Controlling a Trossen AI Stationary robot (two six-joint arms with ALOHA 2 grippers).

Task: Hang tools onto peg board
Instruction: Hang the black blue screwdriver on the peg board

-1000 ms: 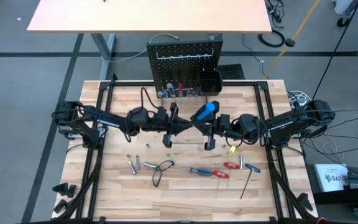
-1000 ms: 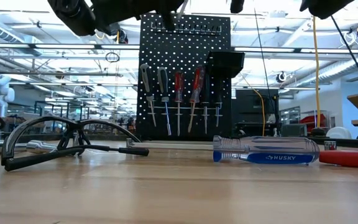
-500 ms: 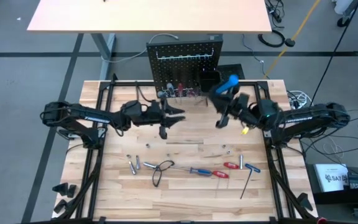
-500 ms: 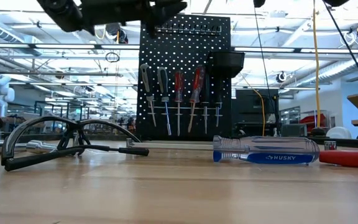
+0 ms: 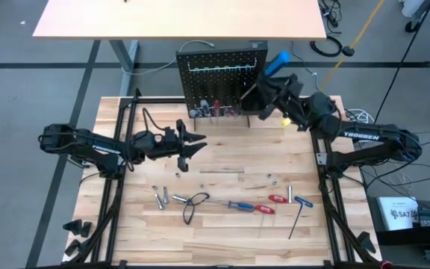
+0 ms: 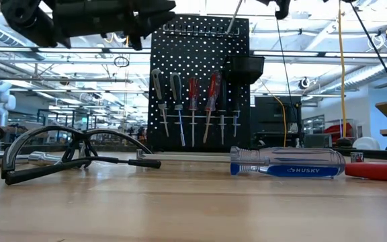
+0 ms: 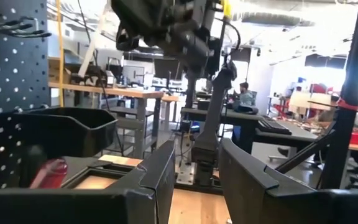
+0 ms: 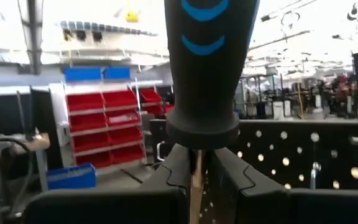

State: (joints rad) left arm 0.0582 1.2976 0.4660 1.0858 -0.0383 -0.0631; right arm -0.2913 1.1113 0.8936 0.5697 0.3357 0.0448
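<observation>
Over the preceding second the right arm swung from the middle of the counter (image 5: 222, 168) up to the peg board (image 5: 221, 78), carrying a blue-handled screwdriver (image 5: 277, 63); the left arm drew back toward its own side and its jaws spread apart.

The right pincer (image 5: 273, 88) was clamped on the shaft of the blue-handled screwdriver just below the handle, as the right wrist view showed (image 8: 194, 163). The tool sat tilted beside the board's top edge, above the small black bin (image 5: 251, 97). The left pincer (image 5: 189, 146) hovered over the counter, jaws moderately wide and holding nothing; the left wrist view confirmed the gap between its fingers (image 7: 157, 180).

Six tools (image 6: 183, 101) already hung on the board. A clear-handled screwdriver (image 6: 287, 162), a pair of black-framed glasses and several small tools (image 5: 275, 200) lay on the counter.

Step in hand, by judgement: hanging the blue-handled screwdriver. The next move likely called for turning the shaft downward, aligning it with a free hook, then lowering until the handle seated before release. Whether a free hook lay directly beneath could not be told.
</observation>
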